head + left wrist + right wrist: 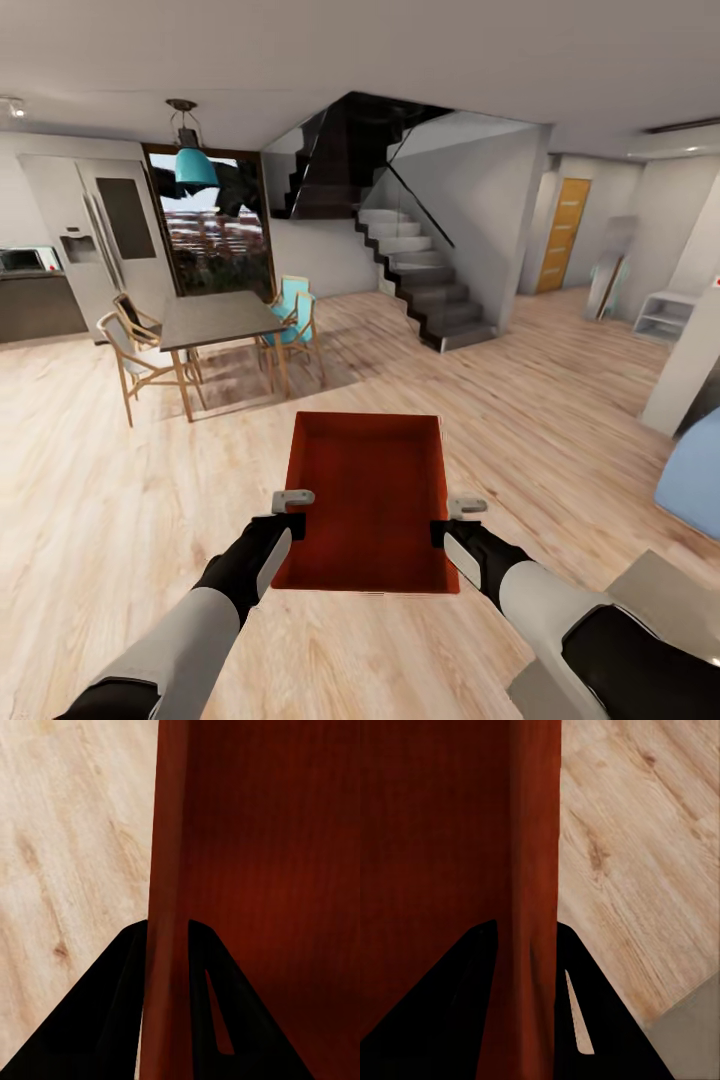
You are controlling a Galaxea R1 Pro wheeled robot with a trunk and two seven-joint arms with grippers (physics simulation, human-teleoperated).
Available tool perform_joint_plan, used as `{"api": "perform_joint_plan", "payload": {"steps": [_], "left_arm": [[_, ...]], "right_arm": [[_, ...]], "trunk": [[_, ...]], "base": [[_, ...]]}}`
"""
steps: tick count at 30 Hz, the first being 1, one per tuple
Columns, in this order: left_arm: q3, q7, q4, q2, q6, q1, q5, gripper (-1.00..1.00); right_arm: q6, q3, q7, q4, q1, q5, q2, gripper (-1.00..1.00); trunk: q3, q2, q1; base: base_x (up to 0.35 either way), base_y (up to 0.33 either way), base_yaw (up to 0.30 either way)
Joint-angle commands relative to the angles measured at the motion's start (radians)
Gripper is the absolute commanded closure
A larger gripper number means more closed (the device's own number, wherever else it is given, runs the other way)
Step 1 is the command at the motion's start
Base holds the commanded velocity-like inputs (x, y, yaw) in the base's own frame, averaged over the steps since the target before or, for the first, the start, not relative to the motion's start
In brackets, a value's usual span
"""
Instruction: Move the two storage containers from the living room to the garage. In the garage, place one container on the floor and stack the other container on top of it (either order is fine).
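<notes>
Storage container [370, 500] hangs between left tool [292, 515] and right tool [452, 522], walls pinched.

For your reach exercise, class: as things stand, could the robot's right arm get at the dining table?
Probably not. The right gripper is shut on the storage container, and the dining table stands well ahead across open wood floor.

Bright, even indoor light — soft shadows, wide-angle stretch at edges.
</notes>
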Motion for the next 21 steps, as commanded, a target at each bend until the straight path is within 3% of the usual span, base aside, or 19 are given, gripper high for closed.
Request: {"api": "perform_joint_plan", "payload": {"steps": [1,11,21], "left_arm": [[-0.014,0.009,0.009,0.001,0.043,0.000,0.030,1.00],[-0.014,0.009,0.009,0.001,0.043,0.000,0.030,1.00],[-0.014,0.009,0.010,0.001,0.044,0.000,0.030,1.00]], "right_arm": [[0.005,-0.002,-0.003,-0.006,-0.002,0.011,-0.007,1.00],[0.005,-0.002,-0.003,-0.006,-0.002,0.011,-0.007,1.00],[0.005,-0.002,-0.003,-0.006,-0.002,0.011,-0.007,1.00]], "trunk": [[-0.002,-0.002,0.001],[-0.002,-0.002,0.001],[-0.002,-0.002,0.001]], "base": [[0.322,0.000,0.269],[0.322,0.000,0.265],[0.322,0.000,0.038]]}}
